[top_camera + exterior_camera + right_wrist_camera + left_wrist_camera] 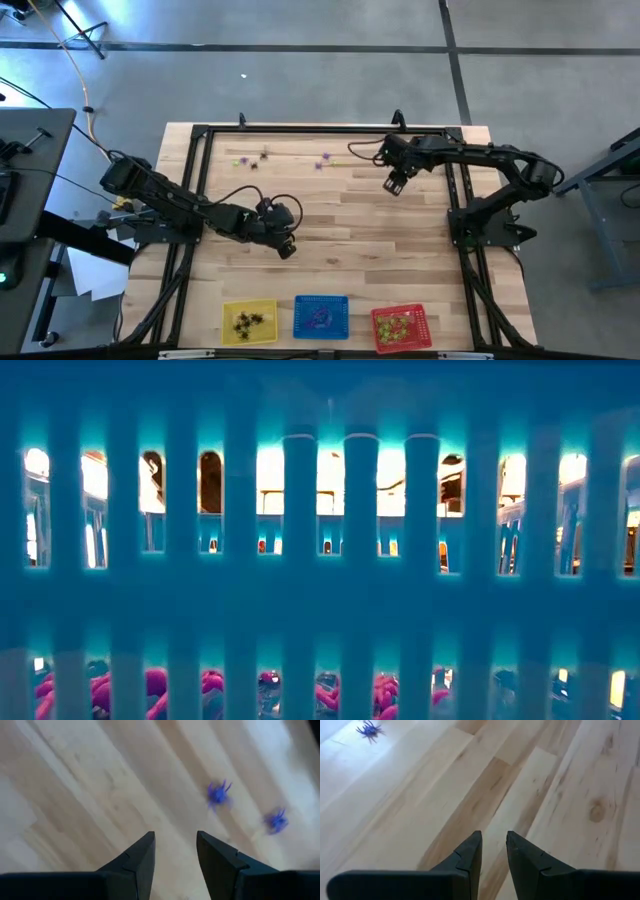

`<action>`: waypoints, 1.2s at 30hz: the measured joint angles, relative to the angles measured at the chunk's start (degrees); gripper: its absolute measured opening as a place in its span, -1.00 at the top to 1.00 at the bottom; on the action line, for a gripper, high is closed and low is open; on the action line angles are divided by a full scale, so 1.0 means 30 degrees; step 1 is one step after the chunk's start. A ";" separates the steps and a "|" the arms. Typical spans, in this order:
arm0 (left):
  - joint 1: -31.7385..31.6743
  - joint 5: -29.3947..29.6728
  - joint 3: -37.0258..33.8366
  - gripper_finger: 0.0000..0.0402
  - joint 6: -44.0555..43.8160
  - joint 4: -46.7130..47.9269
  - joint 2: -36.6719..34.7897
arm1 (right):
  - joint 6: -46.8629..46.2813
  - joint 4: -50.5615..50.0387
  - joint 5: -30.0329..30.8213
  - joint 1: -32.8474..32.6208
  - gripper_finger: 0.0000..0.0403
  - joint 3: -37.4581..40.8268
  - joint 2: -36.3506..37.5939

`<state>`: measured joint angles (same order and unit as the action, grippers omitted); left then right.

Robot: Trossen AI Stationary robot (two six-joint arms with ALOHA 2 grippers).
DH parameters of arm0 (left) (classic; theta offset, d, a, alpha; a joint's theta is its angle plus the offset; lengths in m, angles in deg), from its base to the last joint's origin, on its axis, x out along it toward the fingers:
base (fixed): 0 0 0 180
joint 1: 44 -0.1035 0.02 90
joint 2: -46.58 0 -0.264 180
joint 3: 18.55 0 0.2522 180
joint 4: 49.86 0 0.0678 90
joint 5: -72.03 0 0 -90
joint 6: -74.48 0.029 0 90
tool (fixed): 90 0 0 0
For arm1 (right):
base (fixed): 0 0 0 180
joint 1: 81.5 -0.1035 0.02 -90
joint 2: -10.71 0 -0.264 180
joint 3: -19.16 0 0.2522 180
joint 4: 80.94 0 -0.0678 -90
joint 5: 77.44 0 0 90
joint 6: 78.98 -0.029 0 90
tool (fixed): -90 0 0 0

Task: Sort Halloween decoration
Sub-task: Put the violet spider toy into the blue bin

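The left gripper (286, 248) hovered over the bare middle of the wooden table (420, 260), its fingers (470, 857) slightly apart with only a narrow gap and nothing between them. The right gripper (394, 184) hung above the far right part of the table, fingers (140, 860) spread and empty.

Loose spider trinkets lay along the far edge: a few small ones (252, 158) to the left, and two purple spiders (323, 161) nearer the right gripper; the right wrist view showed these two (218, 793) just ahead of the fingertips, apart from them.

Three mesh baskets stood in a row at the near edge. The yellow basket (268, 308) held black spiders, the blue basket (320, 302) purple ones, and the red basket (378, 338) yellow-green ones. The low view was filled by the blue basket's wall, with purple spiders (150, 685) visible through its slots.
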<state>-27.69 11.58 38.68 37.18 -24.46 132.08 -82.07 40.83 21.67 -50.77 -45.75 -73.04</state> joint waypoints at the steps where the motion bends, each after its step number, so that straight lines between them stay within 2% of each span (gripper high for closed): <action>1: 0.0045 0.0229 0.0000 0.61 -0.0007 -0.0063 0.0000 | 0.0253 0.0280 -0.0015 0.0264 0.31 0.0000 0.0000; 12: 0.0112 0.2546 -0.0007 0.61 0.0000 -0.0421 0.0000 | 0.0598 0.3320 -0.1225 0.2073 0.31 0.0007 -0.0052; 17: 0.0105 0.2750 -0.0007 0.61 0.0008 -0.0397 0.0000 | 0.0188 0.3716 -0.1893 0.2155 0.31 0.0000 -0.1433; 22: 0.0112 0.2685 -0.0007 0.61 0.0620 -0.0385 0.0000 | 0.0459 0.3479 -0.0925 0.2144 0.31 0.0015 -0.2829; 29: 0.0068 0.2729 -0.0007 0.61 0.0656 -0.0327 0.0000 | 0.1123 0.3486 0.0914 0.2361 0.31 0.0015 -0.2975; 36: 0.0068 0.2731 -0.0007 0.61 0.0656 -0.0327 0.0000 | 0.1347 0.3794 -0.0408 0.3730 0.31 0.0015 -0.2965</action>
<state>-27.49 19.77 38.65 39.15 -25.44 132.08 -78.03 52.21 20.44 -39.58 -45.71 -81.93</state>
